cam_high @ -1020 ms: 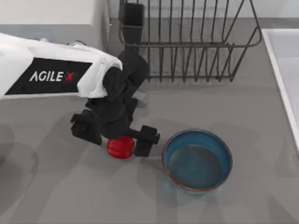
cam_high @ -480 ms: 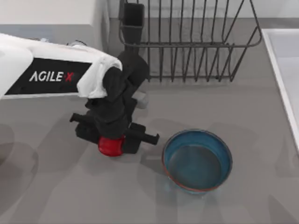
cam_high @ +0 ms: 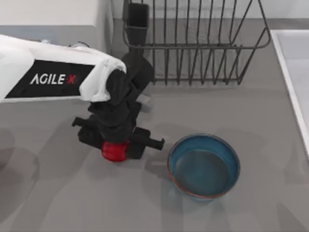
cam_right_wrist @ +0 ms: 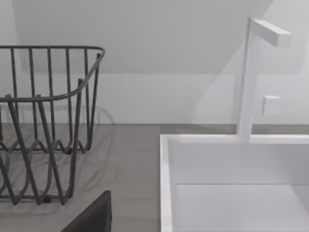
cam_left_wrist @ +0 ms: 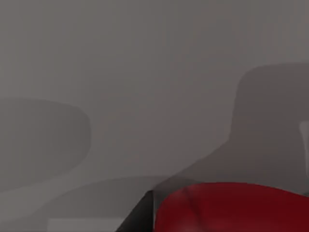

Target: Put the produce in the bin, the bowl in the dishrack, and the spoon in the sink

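Your left gripper [cam_high: 116,145] has slid a little toward 9 o'clock over the last second, and its two black fingers have come together. They were spread wide with the produce [cam_high: 115,151] sitting between them. Now they squeeze the red produce from both sides. In the last half second almost nothing has moved, so you can take it that the grab is done.

This means the first job is about ready for the next step. The produce is held but looks like it is still down on the grey table [cam_high: 58,203], so my guess is you should lift it next and carry it to the bin. I can't spot the bin from here.

Up close, the left wrist view shows the red produce [cam_left_wrist: 231,208] right under the camera, with a dark finger beside it.

A bit farther, at 3 o'clock from the produce, the blue bowl [cam_high: 203,166] sits near the gripper, not touching it. It has not been moved yet.

Farther back, at 12 o'clock, stands the dishrack [cam_high: 193,43]. The sink [cam_high: 289,63] is at the table's right edge.

You can read "AGILE" in white letters with a red X on the left arm [cam_high: 48,72]
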`<action>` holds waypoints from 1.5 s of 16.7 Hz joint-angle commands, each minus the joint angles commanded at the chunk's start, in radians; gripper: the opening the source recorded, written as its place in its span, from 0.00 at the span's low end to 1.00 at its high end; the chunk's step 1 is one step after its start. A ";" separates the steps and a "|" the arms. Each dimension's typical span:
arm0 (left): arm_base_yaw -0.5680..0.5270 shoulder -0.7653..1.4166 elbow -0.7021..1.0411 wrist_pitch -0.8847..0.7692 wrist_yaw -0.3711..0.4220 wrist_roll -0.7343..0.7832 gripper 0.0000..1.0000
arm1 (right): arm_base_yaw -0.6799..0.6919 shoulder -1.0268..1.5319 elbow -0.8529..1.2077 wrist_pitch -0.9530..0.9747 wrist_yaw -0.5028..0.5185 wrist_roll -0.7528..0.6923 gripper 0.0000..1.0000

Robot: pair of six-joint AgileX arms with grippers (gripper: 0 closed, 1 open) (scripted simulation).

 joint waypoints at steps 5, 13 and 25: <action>0.002 -0.034 0.061 -0.082 -0.021 0.011 0.00 | 0.000 0.000 0.000 0.000 0.000 0.000 1.00; 0.002 -0.137 0.245 -0.374 -0.022 0.008 0.00 | 0.000 0.000 0.000 0.000 0.000 0.000 1.00; 0.197 -0.288 0.226 -0.476 0.046 0.384 0.00 | 0.000 0.000 0.000 0.000 0.000 0.000 1.00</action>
